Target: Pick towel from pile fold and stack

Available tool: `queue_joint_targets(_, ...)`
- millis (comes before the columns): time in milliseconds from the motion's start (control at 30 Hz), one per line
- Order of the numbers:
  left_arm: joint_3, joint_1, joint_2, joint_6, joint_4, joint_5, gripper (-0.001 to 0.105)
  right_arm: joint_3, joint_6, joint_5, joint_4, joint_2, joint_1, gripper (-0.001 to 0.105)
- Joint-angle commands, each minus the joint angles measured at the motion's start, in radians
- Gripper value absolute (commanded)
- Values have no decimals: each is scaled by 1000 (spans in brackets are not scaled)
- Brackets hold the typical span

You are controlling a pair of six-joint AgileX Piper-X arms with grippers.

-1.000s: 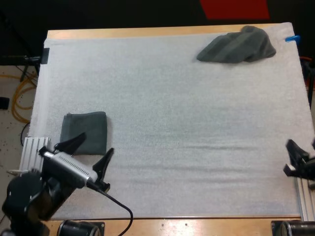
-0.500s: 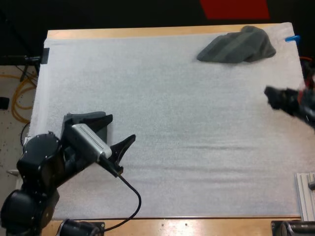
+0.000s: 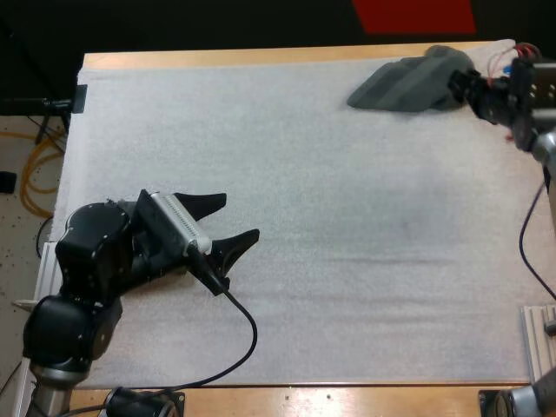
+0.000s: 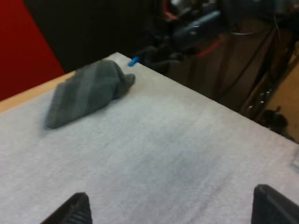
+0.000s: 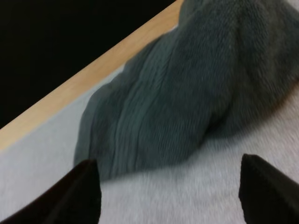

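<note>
Towel (image 3: 413, 80), dark grey-green and crumpled into a low heap, lies in the upper right of the high view. It rests on the white mat (image 3: 330, 278), close to the far edge of the wooden surface (image 3: 261, 57).

My right claw (image 3: 469, 91) comes in from the upper right corner of the high view. It points leftward at the towel's right end and sits just beside it; from this view I cannot tell if it touches the cloth. In the right wrist view the right claw (image 5: 173, 186) is spread wide. Its two black fingers (image 5: 84, 191) stand apart over the mat, and the towel (image 5: 187, 93) lies ahead of them, clear of both tips. The cloth shows ribbed folds, and the wooden edge runs just behind it.

My left claw (image 3: 236, 217) is in the lower left of the high view, high over the mat and well apart from the towel. It points toward the right, with its fingers spread and nothing between them. In the left wrist view the left claw (image 4: 175, 210) is likewise spread above bare mat. The towel (image 4: 88, 91) lies far ahead near the surface's corner, with my other arm a blurred dark shape just past it.
</note>
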Motion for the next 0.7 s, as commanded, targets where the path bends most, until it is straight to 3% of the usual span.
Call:
queue_joint_targets(0,-7,-5,4,-19,-16,22,67,-51,32,2,-9,52,0,62)
queue_joint_targets(200,-7,-5,22,-49,-16,27,67,-204,148,2,-9,241,7,62)
queue_joint_targets(467,-7,-5,22,-49,-22,27,67,-269,251,-5,-41,357,7,60)
queue_joint_targets(567,-7,-5,22,-49,-22,27,67,-269,235,-6,-50,357,16,48)
queue_joint_targets(667,-7,-5,22,-49,-22,27,67,-269,234,-14,-51,357,17,17)
